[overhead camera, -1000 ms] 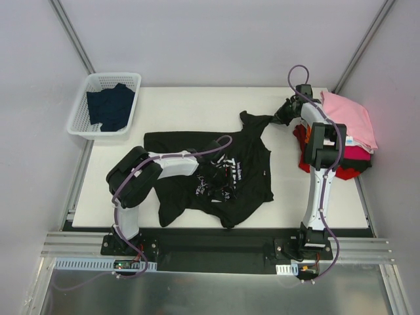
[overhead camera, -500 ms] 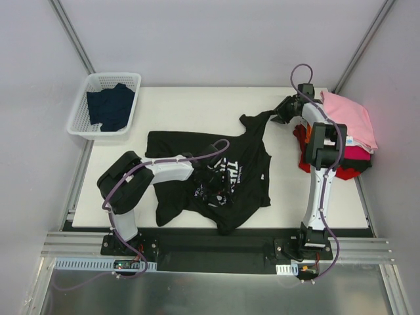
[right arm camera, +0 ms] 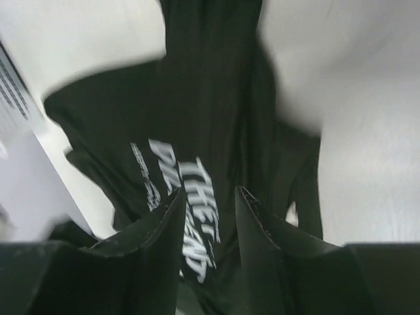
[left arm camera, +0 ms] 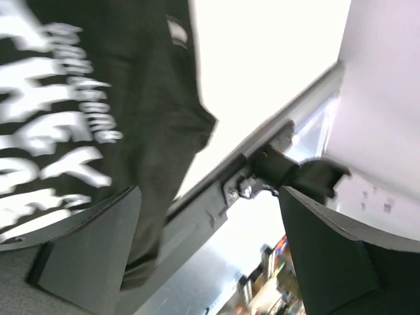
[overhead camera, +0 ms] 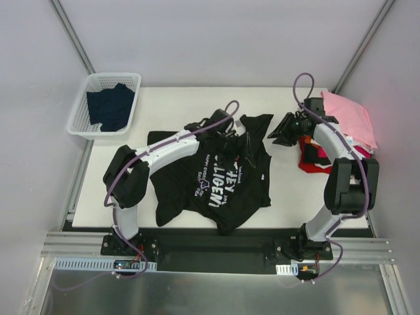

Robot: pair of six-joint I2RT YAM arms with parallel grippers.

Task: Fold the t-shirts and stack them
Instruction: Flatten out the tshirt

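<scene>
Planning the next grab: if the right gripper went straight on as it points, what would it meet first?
Most likely the black tee, which lies straight ahead of the right gripper. How far off it is I cannot tell.

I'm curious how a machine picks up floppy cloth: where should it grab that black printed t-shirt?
Probably the far right sleeve of the black t-shirt, pinched from above at its outer edge, coming in from the right. It lies flat and spread away from the body, nearest the right gripper.

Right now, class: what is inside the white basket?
A crumpled dark navy tee lies inside the basket, covering most of its floor. Whether anything lies beneath it cannot be seen.
</scene>
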